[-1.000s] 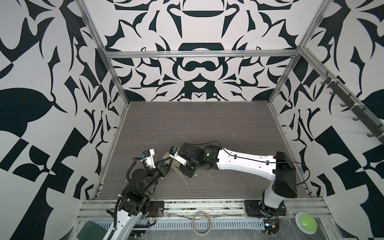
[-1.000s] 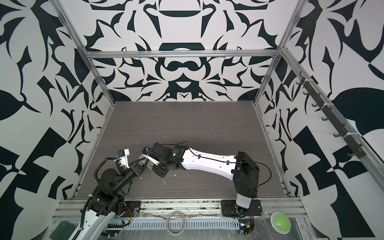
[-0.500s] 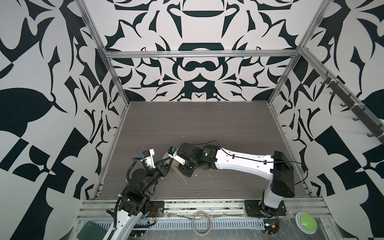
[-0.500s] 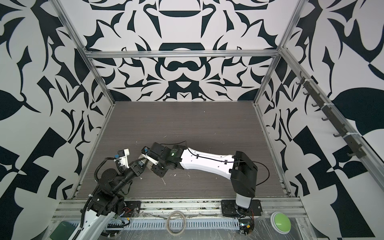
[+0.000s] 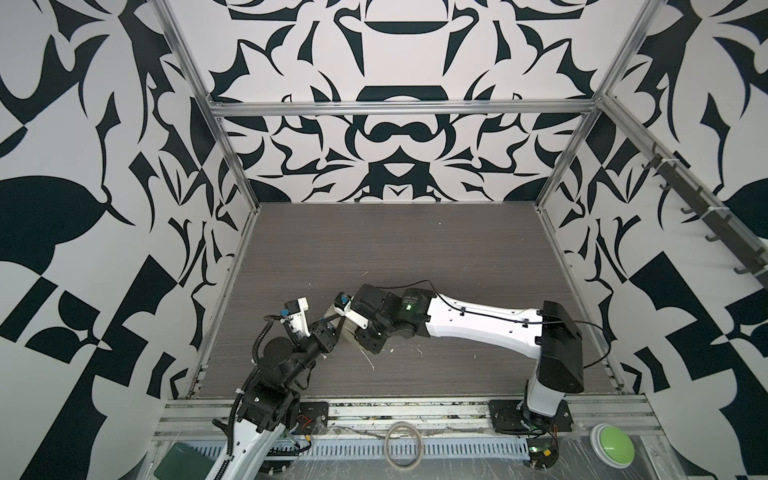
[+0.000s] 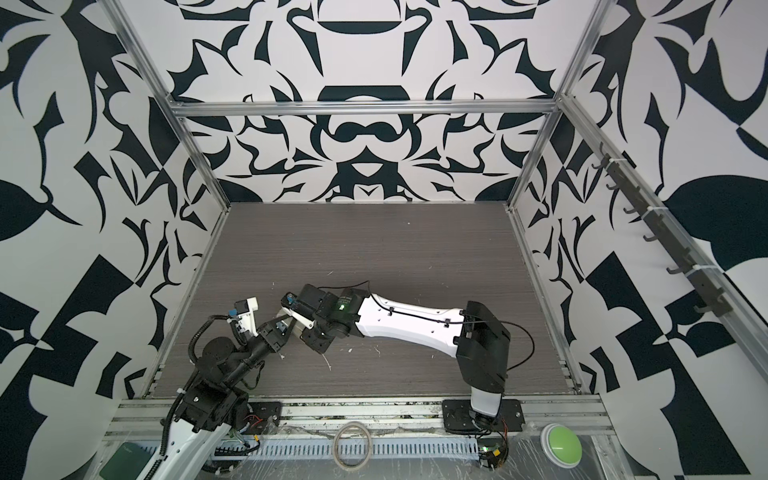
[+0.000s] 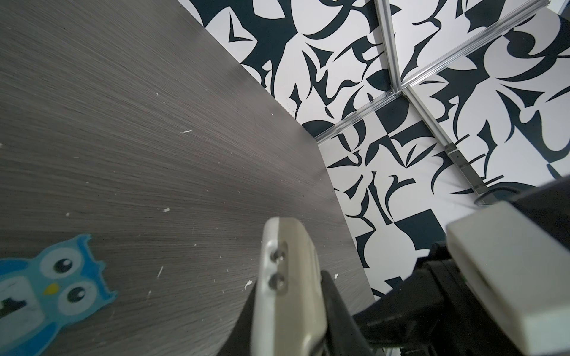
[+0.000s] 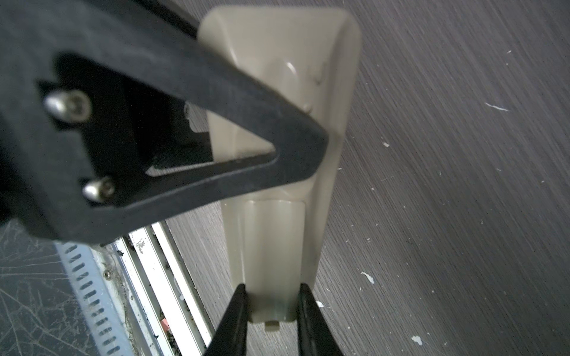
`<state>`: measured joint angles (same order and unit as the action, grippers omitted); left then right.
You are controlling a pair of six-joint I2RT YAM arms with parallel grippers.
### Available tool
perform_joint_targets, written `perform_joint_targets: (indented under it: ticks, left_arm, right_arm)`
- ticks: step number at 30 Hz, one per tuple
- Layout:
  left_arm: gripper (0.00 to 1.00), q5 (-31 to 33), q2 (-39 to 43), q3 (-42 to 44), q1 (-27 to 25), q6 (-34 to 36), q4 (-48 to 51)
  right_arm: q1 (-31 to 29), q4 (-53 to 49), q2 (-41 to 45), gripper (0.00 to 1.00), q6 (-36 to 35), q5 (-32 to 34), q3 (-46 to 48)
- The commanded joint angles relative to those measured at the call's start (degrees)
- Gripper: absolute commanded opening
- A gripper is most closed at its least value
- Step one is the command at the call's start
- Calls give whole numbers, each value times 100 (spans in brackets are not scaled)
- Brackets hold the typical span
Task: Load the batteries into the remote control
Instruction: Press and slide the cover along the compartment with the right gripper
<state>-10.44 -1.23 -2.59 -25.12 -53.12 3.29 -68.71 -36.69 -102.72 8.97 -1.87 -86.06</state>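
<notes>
The grey wood-grain worktop [image 5: 415, 249] fills the floor of your cell. In both top views your two arms meet over its near left part. The white right arm [image 5: 478, 324] reaches far across the middle, and the black left arm [image 5: 282, 357] rises from its base to meet it.

The remote control [image 8: 277, 77] sits between them and is mostly hidden by the grippers from above. In the right wrist view you see its plain white back lengthwise. Your right gripper [image 8: 273, 289] is clamped on the narrow near end, with one black finger pressed to each side. One triangular finger [image 8: 293, 148] of the left gripper crosses the remote's back further along.

In the left wrist view your left gripper [image 7: 290, 283] is clenched on the remote, whose end shows edge-on with two small round lenses. The remote is held clear of the worktop.

A blue owl toy [image 7: 46, 292] lies flat on the worktop, well apart from the remote. Small white scraps [image 8: 367, 276] are scattered over the surface.
</notes>
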Motion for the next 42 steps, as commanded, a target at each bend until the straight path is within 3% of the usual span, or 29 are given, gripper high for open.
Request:
perform_joint_targets:
  ticks: [1,18,42]
  left_arm:
    - [0,-265,80,198,-30,-1,402]
    - [0,-764,80,207,-29,67,67]
    - [0,-945,18,199,-28,74,-10]
  right_arm:
    - [-22,215,-14,0,60,-56,-252]
    - [-25,318,45,1,22,-109,-182]
    - [-20,381,15,1,189,117,-402]
